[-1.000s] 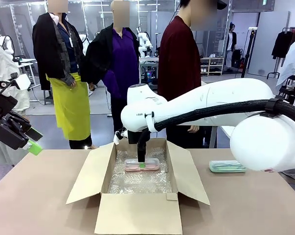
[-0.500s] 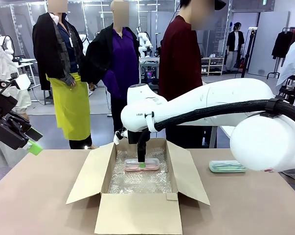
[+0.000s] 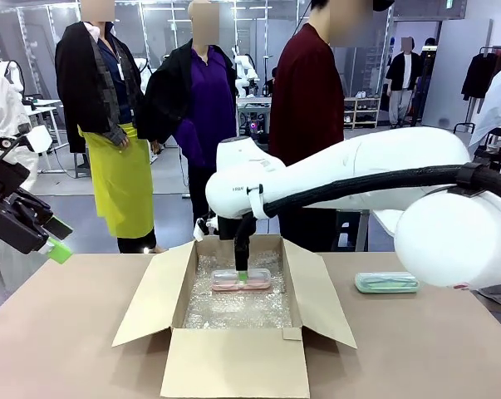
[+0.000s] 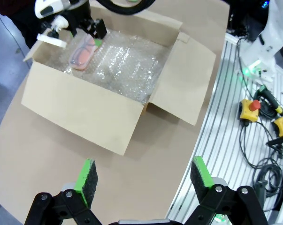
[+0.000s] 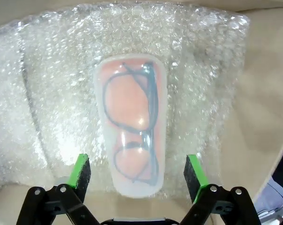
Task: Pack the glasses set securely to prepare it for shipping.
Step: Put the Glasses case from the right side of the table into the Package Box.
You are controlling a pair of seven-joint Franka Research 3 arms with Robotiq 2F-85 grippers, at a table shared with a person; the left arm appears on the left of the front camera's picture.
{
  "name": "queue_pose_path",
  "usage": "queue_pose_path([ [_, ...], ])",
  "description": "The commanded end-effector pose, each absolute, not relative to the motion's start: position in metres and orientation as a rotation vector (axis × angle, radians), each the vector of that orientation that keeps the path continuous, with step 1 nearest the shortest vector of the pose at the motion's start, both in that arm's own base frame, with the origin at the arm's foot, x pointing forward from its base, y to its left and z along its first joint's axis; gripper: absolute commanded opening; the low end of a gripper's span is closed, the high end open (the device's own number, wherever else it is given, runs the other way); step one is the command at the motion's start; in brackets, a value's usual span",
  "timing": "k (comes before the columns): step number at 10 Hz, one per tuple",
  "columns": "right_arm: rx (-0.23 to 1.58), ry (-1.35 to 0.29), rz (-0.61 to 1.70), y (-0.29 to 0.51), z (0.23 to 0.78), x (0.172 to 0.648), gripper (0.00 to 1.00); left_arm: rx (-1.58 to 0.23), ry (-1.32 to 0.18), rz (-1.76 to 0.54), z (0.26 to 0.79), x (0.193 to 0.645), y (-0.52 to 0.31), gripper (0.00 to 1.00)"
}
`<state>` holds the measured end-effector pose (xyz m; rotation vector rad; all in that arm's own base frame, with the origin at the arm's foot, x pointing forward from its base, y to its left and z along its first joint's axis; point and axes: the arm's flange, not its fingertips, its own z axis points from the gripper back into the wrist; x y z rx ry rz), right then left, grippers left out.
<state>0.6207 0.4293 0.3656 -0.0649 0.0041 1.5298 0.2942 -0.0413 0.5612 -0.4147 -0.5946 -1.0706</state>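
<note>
Right wrist view: right gripper [image 5: 136, 169] jaws apart, either side of pink case [image 5: 132, 126], dark spectacles visible inside, flat on bubble wrap [image 5: 47, 93] in box [image 3: 233, 366]. Green case [image 3: 386, 283] on table [image 3: 67, 332] beside box, contents indistinct. Left gripper [image 4: 143, 176] spread, empty.

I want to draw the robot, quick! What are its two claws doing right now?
Left gripper: open, holding nothing.
Right gripper: open, one finger on each side of the pink glasses case, not gripping it.

light: bright, even | glare: bubble wrap [image 5: 61, 93] sparkles | shadows: soft | wrist-view edges: bowed
</note>
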Motion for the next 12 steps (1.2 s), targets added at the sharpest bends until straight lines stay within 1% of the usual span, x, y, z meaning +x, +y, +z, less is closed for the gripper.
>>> queue_pose_path([
  [1,-0.068,0.012,1.555,0.413,0.409,0.597,1.00,-0.424,-0.606,-1.079,0.562,0.294,-0.041,1.00],
  [4,-0.037,-0.090,1.621,0.369,0.461,0.576,1.00,-0.424,-0.606,-1.079,0.562,0.294,-0.041,1.00],
  [5,-0.030,-0.085,1.676,0.347,0.471,0.569,1.00,-0.424,-0.606,-1.079,0.562,0.294,-0.041,1.00],
  [7,-0.040,-0.087,1.714,0.300,0.478,0.562,1.00,-0.424,-0.606,-1.079,0.562,0.294,-0.041,1.00],
  [8,-0.059,-0.087,1.694,0.272,0.478,0.561,1.00,-0.424,-0.606,-1.079,0.562,0.294,-0.041,1.00],
  [10,-0.025,-0.109,1.692,0.221,0.473,0.545,1.00,-0.424,-0.606,-1.079,0.562,0.294,-0.041,1.00],
  [12,-0.013,-0.137,1.642,0.178,0.471,0.534,1.00,-0.424,-0.606,-1.079,0.562,0.294,-0.041,1.00],
])
